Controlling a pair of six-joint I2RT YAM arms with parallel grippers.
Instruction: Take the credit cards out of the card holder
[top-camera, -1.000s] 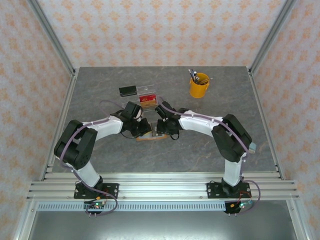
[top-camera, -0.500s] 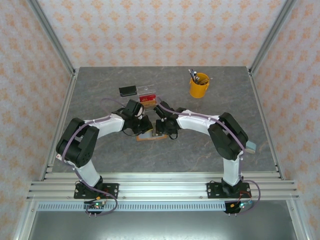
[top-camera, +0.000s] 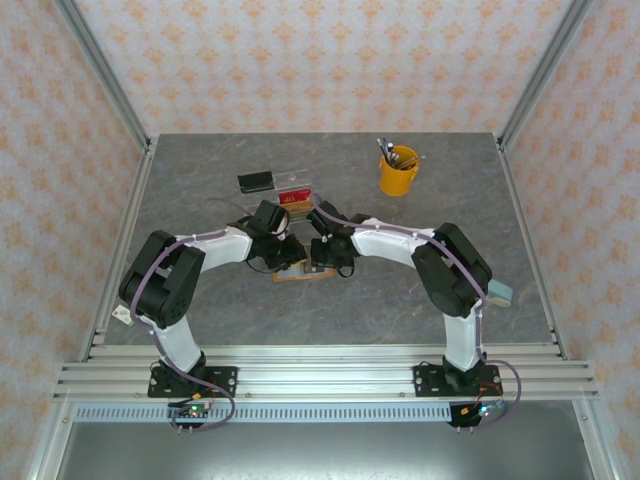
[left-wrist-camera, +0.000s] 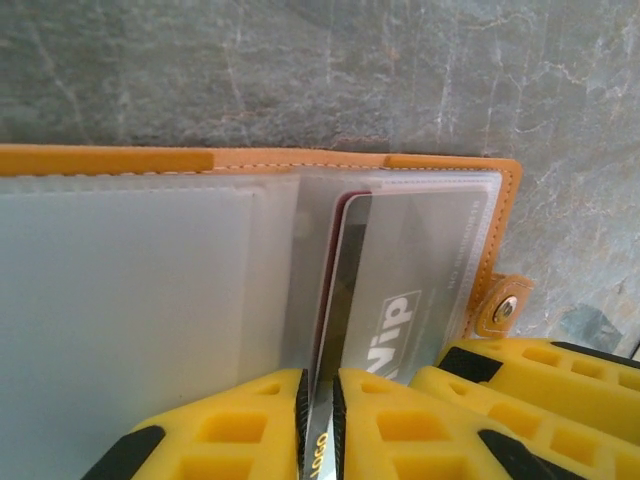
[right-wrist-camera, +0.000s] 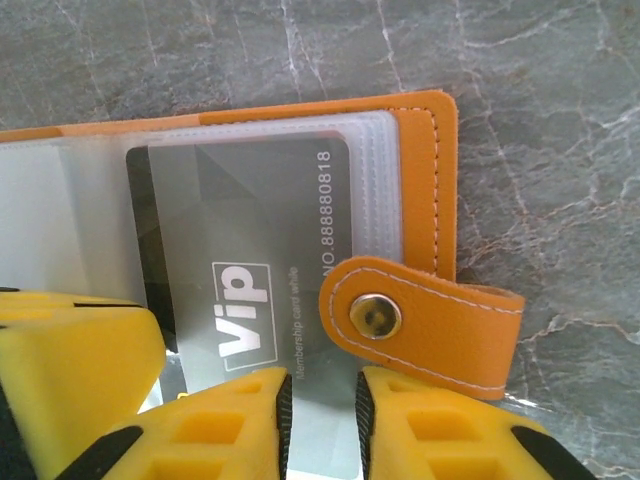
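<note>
**Grippers at the sleeve mouth, pull-out pending**

Both arms meet near the middle of the table (top-camera: 460, 300), a little toward its near edge. The holder (left-wrist-camera: 250, 160) lies open and flat there.

The left gripper (left-wrist-camera: 320, 420) is a little open at the lower edge of the silver card (right-wrist-camera: 250, 230), which sits partly out of a clear sleeve (left-wrist-camera: 130, 300). A dark red card (left-wrist-camera: 328, 290) sits just behind it. The right gripper (right-wrist-camera: 322, 425) is just beside the left one. Its jaws stand a little apart astride the free edge of sleeve and card, and I cannot tell whether they pinch it.

By my reading, the step in hand is drawing out the first card, and neither card has left the holder yet. The next move calls for a straight pull along the sleeve, toward the near edge. The holder needs pinning down, or it will likely slide along with the card. The strap (right-wrist-camera: 420, 325) crosses the silver card's corner and may snag it. After that the card can be set down on bare table, and the red one is next.

Count:
- Table: one.
- Arms: two, each with one gripper.
- Clear tray (top-camera: 300, 184): one, toward the far edge, with a red flat thing in it too small to name.
- Yellow cup (top-camera: 398, 175): one, toward the far right corner, holding pens.
- Black slab (top-camera: 256, 181): one, beside the tray.
- Holder: one.
- Cards seen in the holder: two.
</note>
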